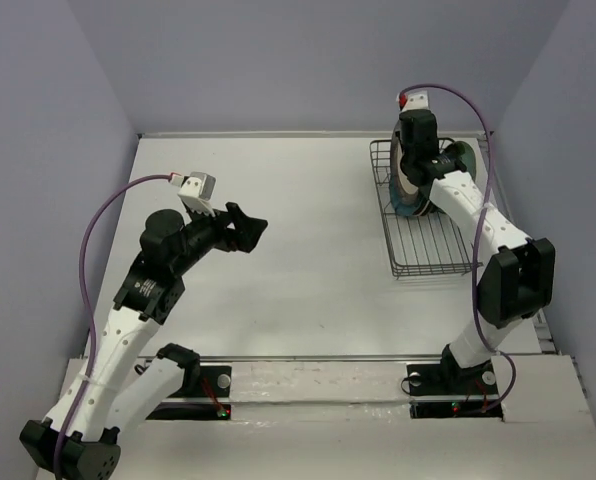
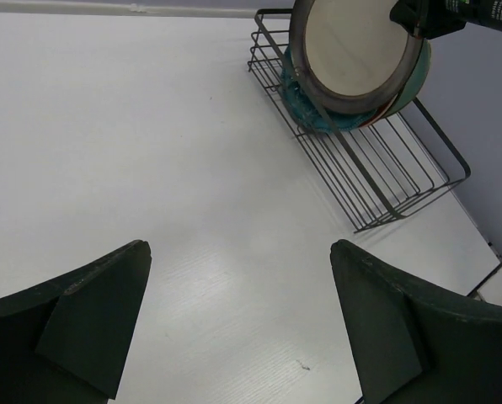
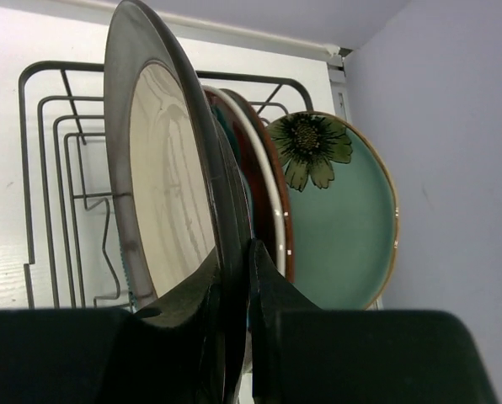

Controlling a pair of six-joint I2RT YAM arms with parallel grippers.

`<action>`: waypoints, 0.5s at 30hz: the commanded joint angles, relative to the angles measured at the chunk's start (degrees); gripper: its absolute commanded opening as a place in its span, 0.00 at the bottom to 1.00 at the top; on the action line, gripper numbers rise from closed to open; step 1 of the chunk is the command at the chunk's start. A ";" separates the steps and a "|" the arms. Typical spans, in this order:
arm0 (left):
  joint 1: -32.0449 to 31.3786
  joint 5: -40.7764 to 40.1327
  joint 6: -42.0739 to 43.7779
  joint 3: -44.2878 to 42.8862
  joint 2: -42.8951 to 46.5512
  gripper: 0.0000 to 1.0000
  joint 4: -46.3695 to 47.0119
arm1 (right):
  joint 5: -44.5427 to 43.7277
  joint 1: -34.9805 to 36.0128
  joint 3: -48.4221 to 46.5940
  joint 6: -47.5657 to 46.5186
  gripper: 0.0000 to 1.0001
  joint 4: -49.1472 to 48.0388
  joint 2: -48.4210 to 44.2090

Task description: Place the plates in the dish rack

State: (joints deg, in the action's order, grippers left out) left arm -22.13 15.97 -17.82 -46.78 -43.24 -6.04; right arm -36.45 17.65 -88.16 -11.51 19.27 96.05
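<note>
Two hands, one dish rack, four plates countable; right hand pinches the cream one.
Nearest: left hand (image 1: pixel 246 226) hangs above the bare surface (image 1: pixel 298 190), left of centre, its two fingers spread wide with nothing between them, well apart from the rack. The single dish rack (image 1: pixel 440 250) sits on the right side of the surface, and its near half is bare wire. All plates stand on edge at its far end. Right hand (image 3: pixel 244 269) is over that end, two fingers closed on the dark rim of the cream plate (image 3: pixel 162 194), upright and leftmost of the stack. Can't tell if its lower edge is seated in the wires. Stacked to its right: scalloped teal plate (image 2: pixel 305 108), red-rimmed plate (image 3: pixel 278 202), then mint plate with flower (image 3: pixel 344 210) closest to the wall. Can't tell whether more are hidden between them.
</note>
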 commanded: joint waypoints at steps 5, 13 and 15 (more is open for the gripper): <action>-0.37 -1.29 1.56 -0.33 1.06 0.99 0.77 | 0.23 2.13 -1.23 4.21 0.07 -7.40 1.33; -0.37 -3.31 1.83 0.03 2.11 0.99 1.30 | 1.46 2.13 0.09 7.90 0.12 -7.05 2.22; -0.28 -3.84 1.83 0.20 2.11 0.99 1.38 | 2.52 2.13 0.44 8.87 0.27 -6.96 1.86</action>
State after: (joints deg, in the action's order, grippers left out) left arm -22.15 13.61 -16.99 -46.78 -42.61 -6.74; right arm -36.01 19.22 -87.29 -6.98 18.76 99.33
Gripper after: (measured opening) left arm 0.990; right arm 0.169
